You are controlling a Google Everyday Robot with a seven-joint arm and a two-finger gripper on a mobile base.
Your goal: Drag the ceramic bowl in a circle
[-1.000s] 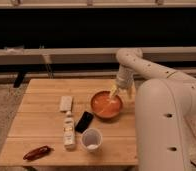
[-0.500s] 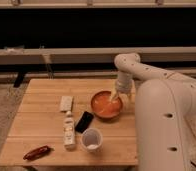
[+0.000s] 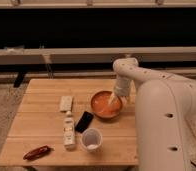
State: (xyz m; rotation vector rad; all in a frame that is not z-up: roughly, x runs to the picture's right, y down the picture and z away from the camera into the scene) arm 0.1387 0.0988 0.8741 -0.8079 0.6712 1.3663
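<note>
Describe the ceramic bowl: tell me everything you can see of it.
The ceramic bowl is round, shallow and glossy orange-red, with a paler orange inside. It sits upright on the right part of the wooden table as seen here, apart from the flat black object at its lower left. The gripper reaches down into the bowl's right half. Whether it presses the inner wall cannot be told.

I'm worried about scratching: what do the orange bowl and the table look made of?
The ceramic bowl: probably glazed ceramic, glossy orange-red with a sheen. The table: light wood, plank seams showing, matte-looking. The gripper sits inside the bowl, near its right rim.
</note>
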